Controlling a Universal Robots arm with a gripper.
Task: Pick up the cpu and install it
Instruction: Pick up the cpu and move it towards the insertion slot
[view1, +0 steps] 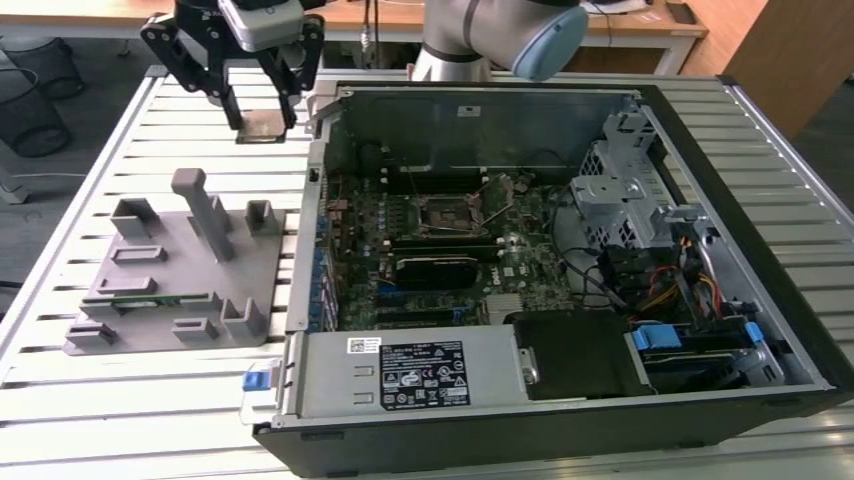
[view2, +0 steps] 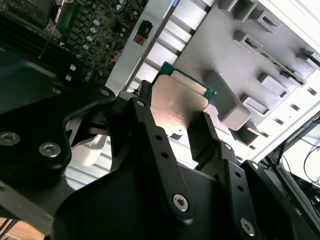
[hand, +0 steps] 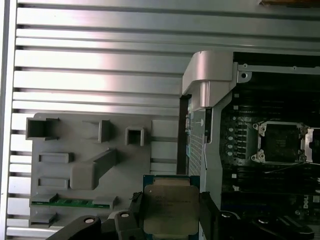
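Note:
The cpu (view1: 264, 126), a flat square chip with a shiny metal top and a thin green rim, hangs in the air above the slatted table, just beyond the computer case's far corner on the exterior view's left. My gripper (view1: 262, 114) is shut on it, one black finger on each of two opposite edges. Both wrist views show the cpu (view2: 176, 102) (hand: 170, 207) clamped between the fingers (view2: 142, 107) (hand: 136, 210). The open black socket (view1: 443, 212) (hand: 280, 142) on the motherboard lies inside the case, apart from the chip.
A grey holder block (view1: 174, 270) (hand: 90, 150) with posts and slots sits on the table beside the case and carries a green memory stick (view1: 134, 298) (hand: 67, 202). The case wall (view1: 320, 130) stands between the gripper and the motherboard. Cables and drive cages fill the case on the exterior view's right.

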